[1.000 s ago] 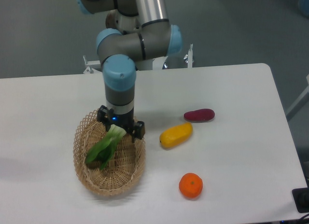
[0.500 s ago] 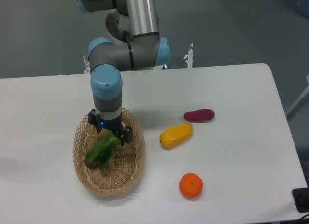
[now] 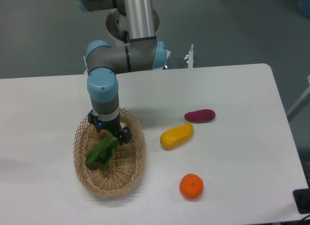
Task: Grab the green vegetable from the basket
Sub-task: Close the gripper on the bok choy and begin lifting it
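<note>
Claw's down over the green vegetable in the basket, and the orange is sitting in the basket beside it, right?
Not quite. The camera view shows the orange on the table, outside the basket, off to its right. The rest holds: the claw is down over the green vegetable in the basket.

A white rounded-corner table [image 3: 232, 89] fills the frame — dull grey-green floor [image 3: 232, 26] lies beyond it from 10 to 2 o'clock.
</note>
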### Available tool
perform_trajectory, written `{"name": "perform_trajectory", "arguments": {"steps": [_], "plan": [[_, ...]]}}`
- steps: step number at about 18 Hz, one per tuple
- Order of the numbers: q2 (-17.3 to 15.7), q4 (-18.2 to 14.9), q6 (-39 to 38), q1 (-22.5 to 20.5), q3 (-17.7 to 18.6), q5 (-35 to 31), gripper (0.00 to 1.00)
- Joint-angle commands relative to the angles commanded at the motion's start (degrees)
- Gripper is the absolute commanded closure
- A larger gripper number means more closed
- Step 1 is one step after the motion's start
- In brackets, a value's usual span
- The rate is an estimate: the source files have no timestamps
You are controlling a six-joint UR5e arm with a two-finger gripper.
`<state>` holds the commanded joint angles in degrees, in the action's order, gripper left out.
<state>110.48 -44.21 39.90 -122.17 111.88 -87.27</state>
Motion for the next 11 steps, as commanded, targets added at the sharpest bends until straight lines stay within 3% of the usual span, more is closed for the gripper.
{"name": "perform_trajectory", "arguments": {"steps": [2,6,9,11], "plan": [[0.0,0.2,-0.2,0.1,-0.3,-0.1,0.00],[0.0,0.6,-0.4,0.1,-0.4,-1.2,0.27],[0.0,0.5,-0.3,0.1,-0.4,-1.2,0.28],[-0.1,0.5,-0.2,0.1,-0.4,-1.2,0.36]]}}
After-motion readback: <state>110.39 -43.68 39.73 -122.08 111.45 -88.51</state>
